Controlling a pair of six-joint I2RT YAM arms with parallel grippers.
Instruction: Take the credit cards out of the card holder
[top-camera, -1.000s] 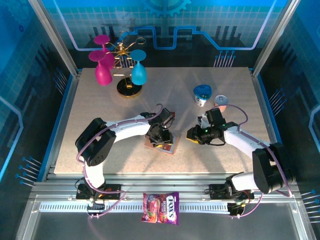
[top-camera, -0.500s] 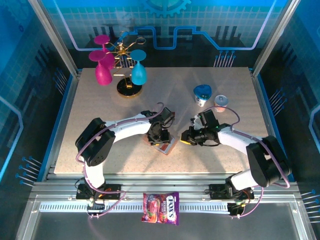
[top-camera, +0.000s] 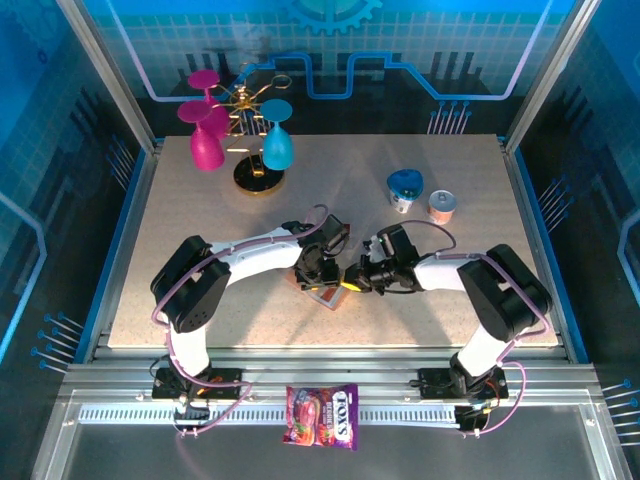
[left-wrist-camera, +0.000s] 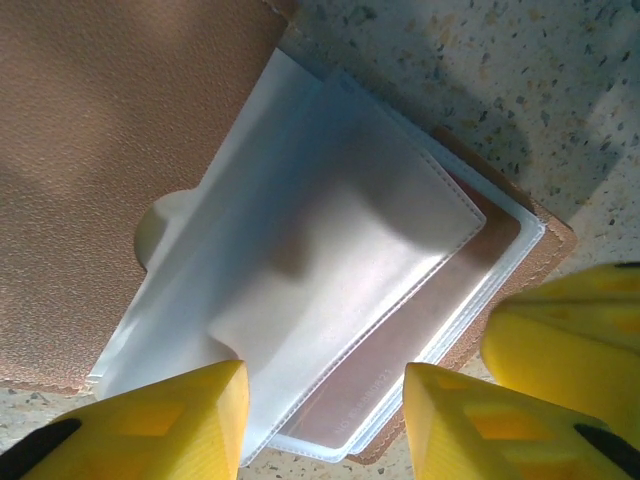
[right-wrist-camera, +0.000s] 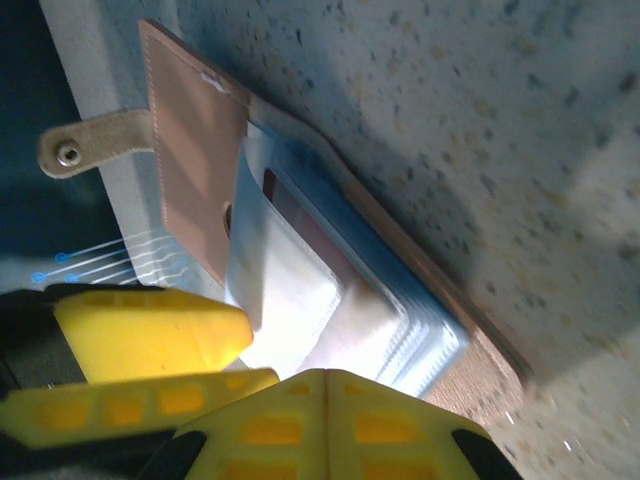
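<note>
Scene: two robot arms meet over the card holder (top-camera: 322, 291), which lies opened flat on the worktop (left-wrist-camera: 520, 90).
Left hand (left-wrist-camera: 320, 430): spread, with one yellow finger on either side of the near edge of the clear sleeve stack; the brown cover lies beyond it.
Right hand (top-camera: 352, 282): pressed together, tips at the corner of the stack just beside the left hand; whether anything is caught between them cannot be told.
Credit cards (right-wrist-camera: 300, 218): tucked in the clear sleeves beneath the left hand, a dark red edge showing through the plastic; one already out on the table.
Step in hand: apparently a later draw, the left hand steadying the holder while the right seeks a card's edge.
Next move: likely a sure pinch on one card alone, then a level pull away from the left hand without dragging the holder.
</note>
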